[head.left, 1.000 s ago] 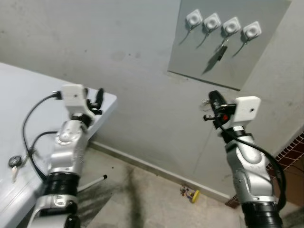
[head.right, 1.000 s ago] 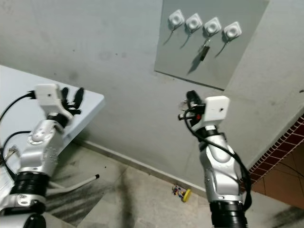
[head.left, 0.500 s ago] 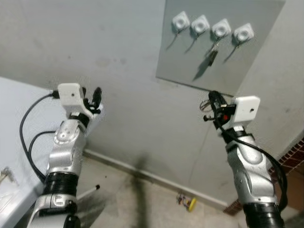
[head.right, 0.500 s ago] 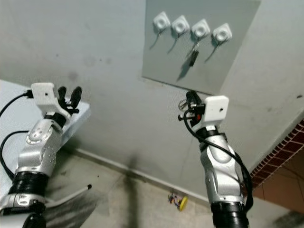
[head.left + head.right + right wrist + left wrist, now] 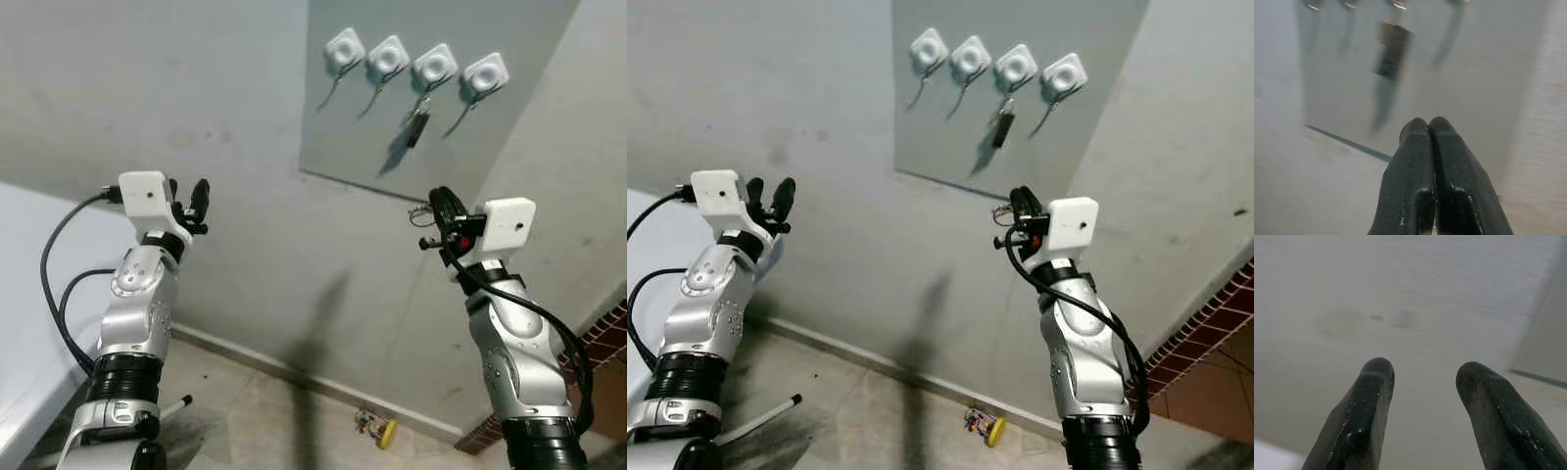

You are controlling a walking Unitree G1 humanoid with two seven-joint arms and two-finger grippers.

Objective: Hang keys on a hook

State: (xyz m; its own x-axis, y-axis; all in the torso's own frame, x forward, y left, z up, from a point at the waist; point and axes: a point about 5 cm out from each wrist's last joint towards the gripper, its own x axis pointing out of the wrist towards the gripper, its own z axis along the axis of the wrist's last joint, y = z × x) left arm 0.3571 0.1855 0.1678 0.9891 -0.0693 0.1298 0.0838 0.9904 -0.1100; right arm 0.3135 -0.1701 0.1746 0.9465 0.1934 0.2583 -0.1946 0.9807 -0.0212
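Grey rectangular wall panel [image 5: 392,127] carries a row of 4 white square hook mounts w/ thin metal hooks [image 5: 416,67]; a dark key w/ small ring [image 5: 418,121] hangs from the 3rd hook from the robot's left, the other 3 hooks bare. Right gripper [image 5: 438,208] is raised below the panel, apart from it, its two black fingers [image 5: 1422,166] pressed together tip to tip; a thin wire ring shows right beside the fingers in the eye views, can't tell if it's actually pinched. Left gripper [image 5: 188,196] is up near the plain grey wall, fingers [image 5: 1366,401] spread w/ a clear gap, holding nothing. White table edge [image 5: 24,323] at robot's left. Small yellow-and-red object [image 5: 377,427] lies on the tiled floor by the skirting.
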